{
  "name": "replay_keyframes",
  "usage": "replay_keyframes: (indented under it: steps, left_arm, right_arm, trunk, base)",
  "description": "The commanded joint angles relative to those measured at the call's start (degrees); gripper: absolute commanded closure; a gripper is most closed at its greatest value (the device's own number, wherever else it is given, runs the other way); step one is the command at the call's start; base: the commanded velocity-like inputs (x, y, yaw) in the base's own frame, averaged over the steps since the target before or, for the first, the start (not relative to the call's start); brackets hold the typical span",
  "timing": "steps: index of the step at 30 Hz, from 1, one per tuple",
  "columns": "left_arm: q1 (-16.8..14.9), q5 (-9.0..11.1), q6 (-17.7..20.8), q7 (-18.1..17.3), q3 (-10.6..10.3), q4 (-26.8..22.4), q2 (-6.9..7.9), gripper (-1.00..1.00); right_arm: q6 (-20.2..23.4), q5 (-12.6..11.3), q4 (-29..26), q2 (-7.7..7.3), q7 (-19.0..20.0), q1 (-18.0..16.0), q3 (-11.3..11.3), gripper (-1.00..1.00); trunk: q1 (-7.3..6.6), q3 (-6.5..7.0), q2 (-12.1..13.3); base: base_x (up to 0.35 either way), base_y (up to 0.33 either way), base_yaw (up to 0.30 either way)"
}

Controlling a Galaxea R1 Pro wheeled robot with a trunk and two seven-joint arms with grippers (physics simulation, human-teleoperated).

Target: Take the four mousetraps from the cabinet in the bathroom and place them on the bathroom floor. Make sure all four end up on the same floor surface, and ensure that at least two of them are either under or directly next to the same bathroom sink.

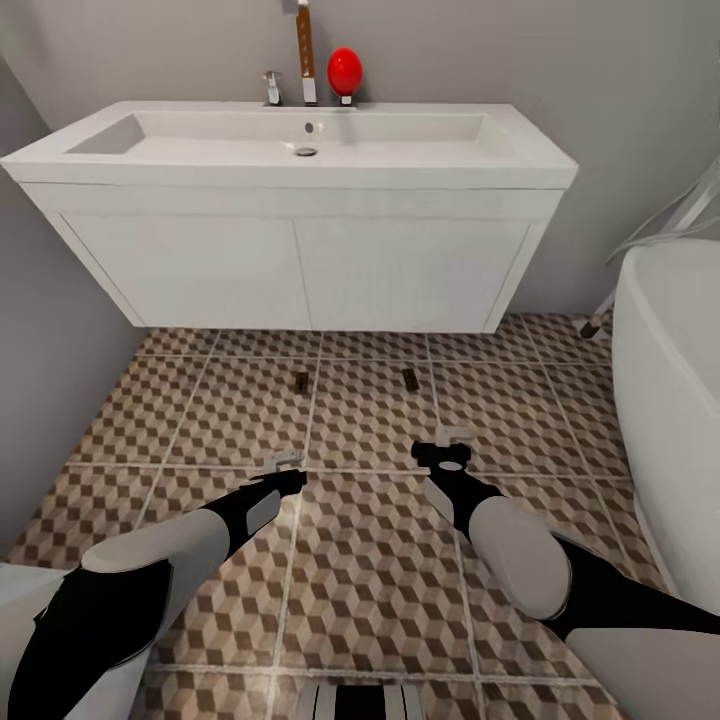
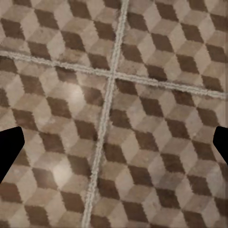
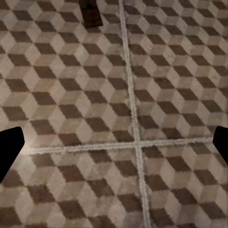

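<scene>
Two small brown mousetraps lie on the cube-patterned bathroom floor (image 1: 370, 560) just in front of the white wall-hung sink (image 1: 300, 150): one (image 1: 300, 379) to the left, the other (image 1: 409, 377) to the right. My left gripper (image 1: 283, 462) hovers over the tiles nearer to me than the left trap, open and empty (image 2: 114, 147), its dark fingertips (image 2: 9, 147) spread wide. My right gripper (image 1: 452, 438) hangs nearer than the right trap, also open and empty (image 3: 114, 147). In the right wrist view one mousetrap (image 3: 90, 12) lies beyond the fingers.
A white bathtub (image 1: 670, 400) curves along the right side. A grey wall (image 1: 40, 380) closes the left. On the sink's back edge stand a chrome tap (image 1: 272, 88), a tall faucet (image 1: 306, 60) and a red round object (image 1: 344, 70).
</scene>
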Motion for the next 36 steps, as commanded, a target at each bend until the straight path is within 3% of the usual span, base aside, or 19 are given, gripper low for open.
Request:
replay_keyframes:
  steps: [1, 21, 32, 36]
  left_arm:
    - [0.0, 0.4, 0.0, 0.4, -0.5, -0.2, 0.02, -1.0]
    - [0.4, 0.3, 0.0, 0.3, -0.5, -0.3, -0.12, -1.0]
    - [4.7, 0.0, 0.0, 0.4, -0.5, -0.3, -0.27, -1.0]
    - [7.7, -0.1, 0.0, 0.4, -0.6, -0.3, -0.2, -1.0]
  right_arm:
    - [-0.2, 0.5, 0.1, 0.02, -0.2, 0.0, -0.5, -1.0]
    - [-0.2, 0.5, 0.3, 0.02, -0.2, 0.1, -0.5, -1.0]
    - [-2.7, 0.9, 1.3, 0.02, -0.2, 4.6, -0.5, -1.0]
    - [-4.0, 1.3, 1.4, 0.02, -0.2, 6.8, -0.5, -1.0]
  trunk:
    - [-0.23, 0.15, 0.4]
    - [-4.62, 3.74, 8.4]
    - [-7.04, 5.72, 12.8]
    - [-7.92, 6.43, 14.4]
  base:
    - [0.0, 0.0, 0.0]
    - [0.0, 0.0, 0.0]
    - [0.0, 0.0, 0.0]
    - [0.0, 0.0, 0.0]
